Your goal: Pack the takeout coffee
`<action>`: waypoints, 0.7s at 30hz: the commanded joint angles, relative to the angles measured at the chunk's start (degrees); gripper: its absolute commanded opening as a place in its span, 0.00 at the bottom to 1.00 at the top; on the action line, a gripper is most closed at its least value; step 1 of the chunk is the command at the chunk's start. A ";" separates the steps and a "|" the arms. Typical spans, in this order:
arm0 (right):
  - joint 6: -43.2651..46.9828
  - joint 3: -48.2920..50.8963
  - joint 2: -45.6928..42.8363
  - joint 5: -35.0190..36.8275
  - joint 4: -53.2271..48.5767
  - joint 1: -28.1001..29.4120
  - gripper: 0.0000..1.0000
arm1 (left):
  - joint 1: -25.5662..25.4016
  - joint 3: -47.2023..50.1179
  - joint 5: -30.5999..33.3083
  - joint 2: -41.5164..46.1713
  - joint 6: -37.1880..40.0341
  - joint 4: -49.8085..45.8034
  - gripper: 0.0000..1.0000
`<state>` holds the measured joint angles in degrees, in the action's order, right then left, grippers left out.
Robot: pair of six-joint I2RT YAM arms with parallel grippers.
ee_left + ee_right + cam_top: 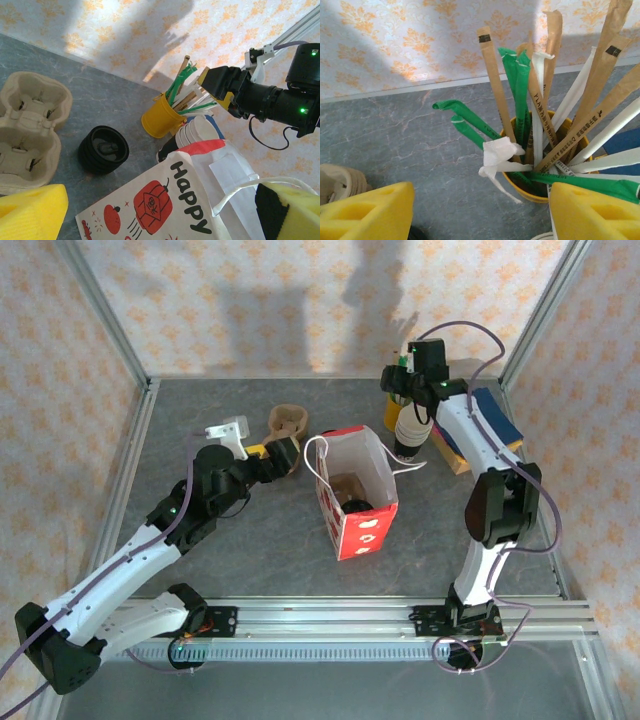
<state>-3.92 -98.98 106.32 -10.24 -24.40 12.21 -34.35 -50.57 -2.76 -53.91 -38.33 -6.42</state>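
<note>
A red-and-white paper bag (360, 525) printed "Happy" (165, 200) stands open at the table's middle. Deep inside it a round black lid (357, 507), which looks like the takeout coffee's, rests by brown cardboard; the cup's side wall is hidden. My left gripper (287, 455) hovers just left of the bag, open, its yellow fingers (30, 210) apart with nothing between them. My right gripper (402, 385) hangs over the yellow straw pot (530, 187), open (480, 215) and empty, with the pot close to its right finger (592, 210).
A stack of black lids (103, 149) and a brown pulp cup carrier (30, 125) lie left of the bag. Lidless cups (410, 435) are stacked beside the straw pot (393, 412). A blue-and-yellow box (490, 420) sits at the back right. Frame posts and papered walls enclose the table.
</note>
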 commanded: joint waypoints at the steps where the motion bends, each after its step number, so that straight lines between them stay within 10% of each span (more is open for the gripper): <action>1: 1.51 -3.24 1.46 3.02 1.75 -0.21 0.69 | 0.51 0.17 0.24 0.99 -0.87 -1.19 0.97; 21: 4.05 -11.41 8.73 0.34 -2.29 -2.50 0.51 | 0.94 4.60 2.41 2.64 -2.85 1.20 0.96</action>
<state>-1.17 -107.28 113.99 -9.45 -24.67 10.41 -33.95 -47.13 -2.04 -52.60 -40.64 -6.63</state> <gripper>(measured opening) 0.521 0.966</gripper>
